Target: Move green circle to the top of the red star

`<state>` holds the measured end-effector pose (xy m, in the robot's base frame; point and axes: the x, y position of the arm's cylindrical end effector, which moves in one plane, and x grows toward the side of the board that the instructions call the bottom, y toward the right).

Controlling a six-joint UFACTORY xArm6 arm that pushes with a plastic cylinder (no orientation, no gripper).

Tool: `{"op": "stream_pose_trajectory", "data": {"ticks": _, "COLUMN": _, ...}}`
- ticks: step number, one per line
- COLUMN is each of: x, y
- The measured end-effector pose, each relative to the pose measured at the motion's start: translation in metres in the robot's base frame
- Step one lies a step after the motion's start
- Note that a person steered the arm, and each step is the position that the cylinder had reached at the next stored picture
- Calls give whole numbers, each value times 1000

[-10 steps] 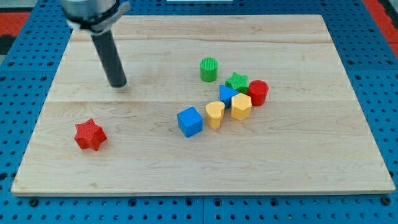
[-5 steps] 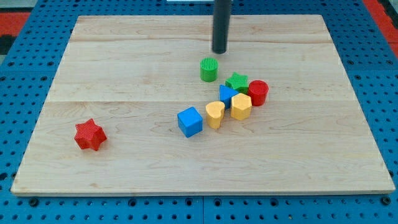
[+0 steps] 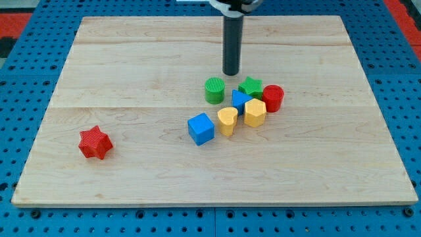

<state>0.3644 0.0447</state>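
Note:
The green circle (image 3: 214,90) stands near the board's middle, just left of a cluster of blocks. My tip (image 3: 231,72) is just above and to the right of it, close to its upper right edge; contact cannot be told. The red star (image 3: 94,142) lies far off at the view's lower left, alone.
Right of the green circle sit a green star (image 3: 250,86), a red cylinder (image 3: 273,97), a blue triangle (image 3: 240,101), a yellow hexagon (image 3: 255,112) and a yellow heart (image 3: 227,120), and below the circle a blue cube (image 3: 201,128). The wooden board (image 3: 131,59) lies on a blue pegboard.
My tip swept from the upper left to above the green circle, then moved level down the view. The green circle has shifted down and slightly left.

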Motion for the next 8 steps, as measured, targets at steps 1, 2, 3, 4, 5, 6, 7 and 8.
{"op": "stream_pose_trajectory", "data": {"ticks": 1, "x": 36, "y": -12}}
{"op": "stream_pose_trajectory", "data": {"ticks": 2, "x": 49, "y": -62}}
{"op": "stream_pose_trajectory", "data": {"ticks": 3, "x": 50, "y": -110}}
{"op": "stream_pose_trajectory", "data": {"ticks": 4, "x": 73, "y": -121}}
{"op": "stream_pose_trajectory", "data": {"ticks": 5, "x": 75, "y": -183}}
{"op": "stream_pose_trajectory", "data": {"ticks": 6, "x": 60, "y": -167}}
{"op": "stream_pose_trajectory", "data": {"ticks": 7, "x": 68, "y": -222}}
{"op": "stream_pose_trajectory", "data": {"ticks": 8, "x": 91, "y": -227}}
